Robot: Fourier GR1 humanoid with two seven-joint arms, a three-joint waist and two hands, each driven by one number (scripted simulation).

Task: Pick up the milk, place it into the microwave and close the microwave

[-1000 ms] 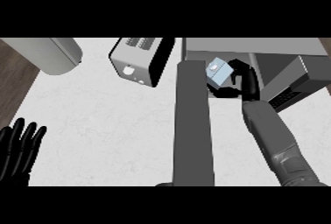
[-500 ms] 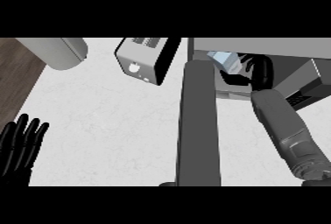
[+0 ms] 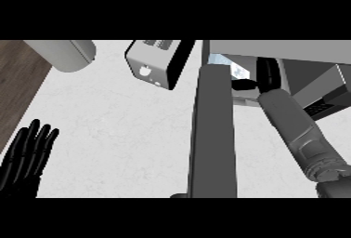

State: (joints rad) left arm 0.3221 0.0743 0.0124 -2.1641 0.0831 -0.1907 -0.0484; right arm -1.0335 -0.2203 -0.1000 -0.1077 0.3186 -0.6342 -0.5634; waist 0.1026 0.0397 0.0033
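**Right hand in microwave with milk**

Right hand (image 3: 264, 76) reaches into the open microwave (image 3: 302, 51), fingers (image 3: 269, 69) off the milk (image 3: 230, 67); the carton shows only as a pale blue-white patch just left of the fingers, inside the cavity. Whether it rests on the microwave floor, cannot tell. Microwave door (image 3: 212, 135) stands open, edge-on, left of the right forearm. Toaster (image 3: 159, 62) sits on the surface (image 3: 116, 125), further left of the fingers. Left hand (image 3: 27, 155) rests at the lower left edge, fingers straight and apart, pointing up.
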